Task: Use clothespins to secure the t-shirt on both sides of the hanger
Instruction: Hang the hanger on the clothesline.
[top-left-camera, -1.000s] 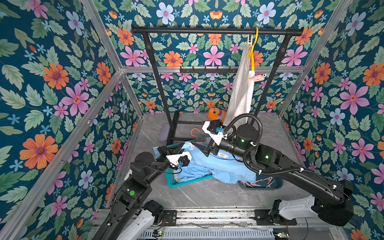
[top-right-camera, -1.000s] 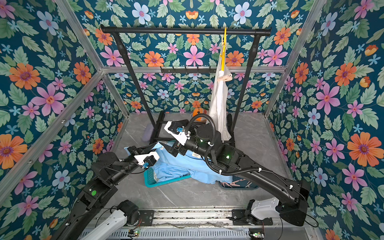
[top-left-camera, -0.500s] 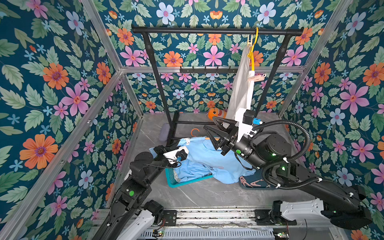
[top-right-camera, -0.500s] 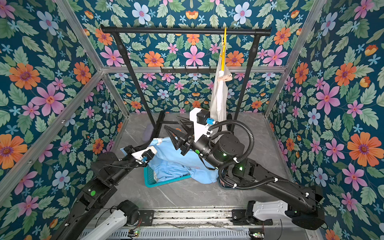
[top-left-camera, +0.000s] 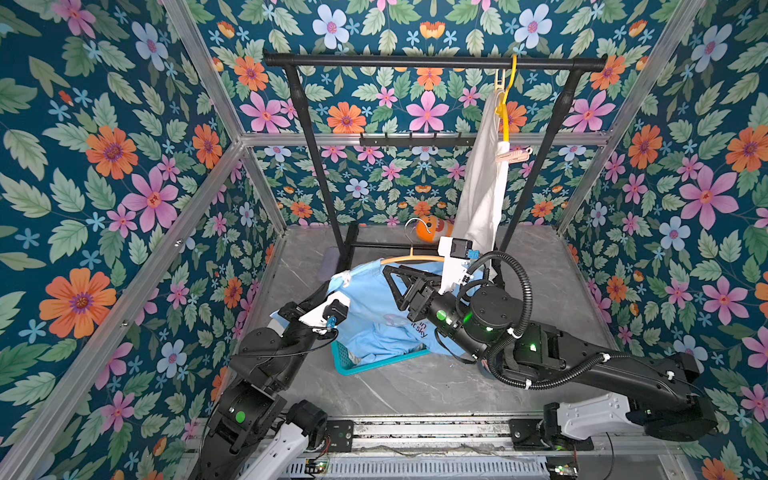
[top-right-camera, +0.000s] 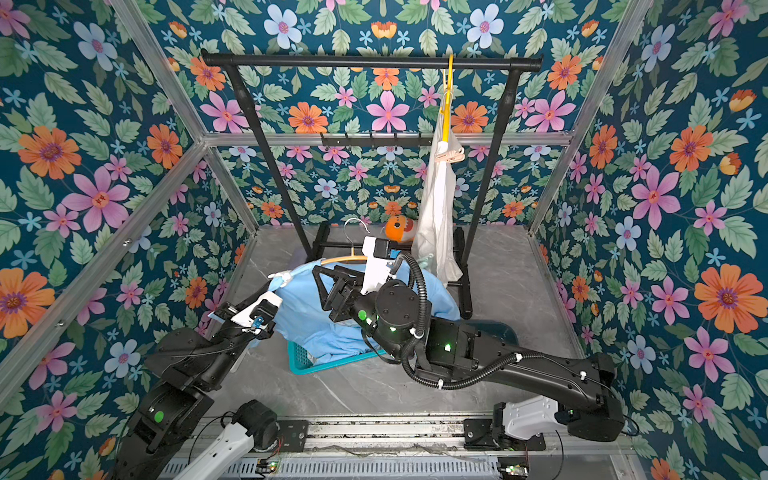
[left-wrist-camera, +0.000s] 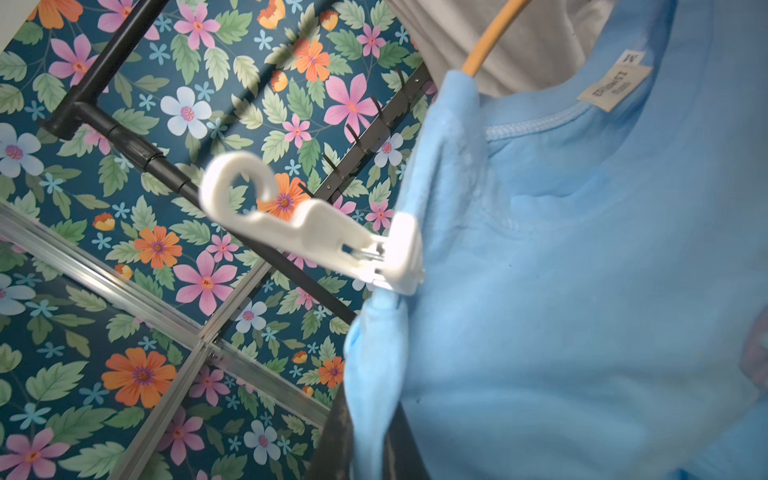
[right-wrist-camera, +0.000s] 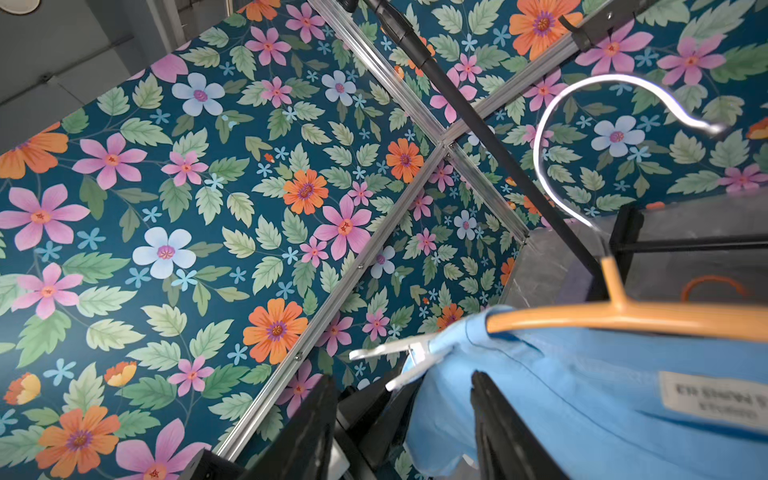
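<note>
Nearest, the left gripper (left-wrist-camera: 372, 419) is seen shut on a fold of the blue t-shirt (top-left-camera: 374, 307) just below one pinned shoulder, apparently so that garment and hanger are held up above the teal basket (top-left-camera: 374, 365). A second, darker tray (top-right-camera: 505, 328) is largely hidden beneath the right arm. Slightly farther on, the right gripper (right-wrist-camera: 403, 376) is held with its jaws partly apart and blue cloth beyond them, just short of the orange hanger (right-wrist-camera: 623, 318). The cloth is not pinched by it, and no peg is seen in it. It is probably placed there so that the other side can be steadied. One white clothespin (left-wrist-camera: 307, 232) is clipped over the shirt at one hanger end, while a pale green one is at the opposite end. Farthest back, one pink clothespin (top-left-camera: 515, 156) is clipped on one white garment (top-left-camera: 482, 187) hung from one yellow hanger (top-left-camera: 505, 112) on the black rail (top-left-camera: 415, 62). Counted in all: several clothespins, two hangers, two garments.
</note>
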